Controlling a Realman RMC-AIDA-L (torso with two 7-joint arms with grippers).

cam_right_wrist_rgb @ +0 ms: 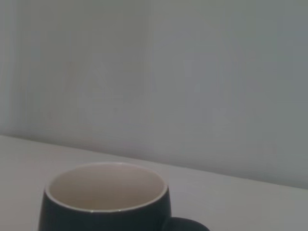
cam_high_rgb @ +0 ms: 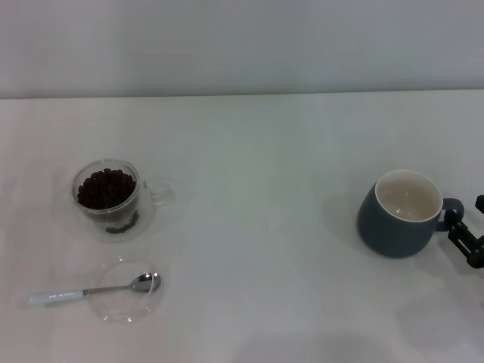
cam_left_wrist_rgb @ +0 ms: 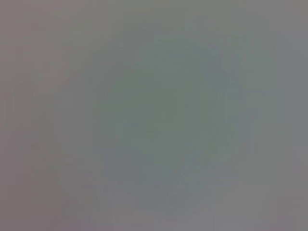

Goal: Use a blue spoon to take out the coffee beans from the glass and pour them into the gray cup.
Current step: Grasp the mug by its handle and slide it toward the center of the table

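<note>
Right gripper (cam_high_rgb: 463, 227) comes in at the right edge of the surface (cam_high_rgb: 265, 166), at the handle of the cup (cam_high_rgb: 401, 213); its black fingers are on the loop handle, but I cannot tell if they are clenched on it or only touching. Left gripper is not seen in any view, and the left wrist view shows only a plain gray blur.

After the white surface, the biggest thing is the cup, standing upright near the right edge, dark blue-gray outside and cream-white inside, with nothing in it. In the right wrist view the cup (cam_right_wrist_rgb: 107, 202) is close, in front of a pale wall.

Near the left edge stands the glass (cam_high_rgb: 112, 198), its clear handle pointing right, full of beans (cam_high_rgb: 106, 187).

Toward the front left corner lies a saucer (cam_high_rgb: 128, 304). The spoon (cam_high_rgb: 94, 290) rests with its metal bowl on the saucer and its light-blue handle pointing to the left edge.
</note>
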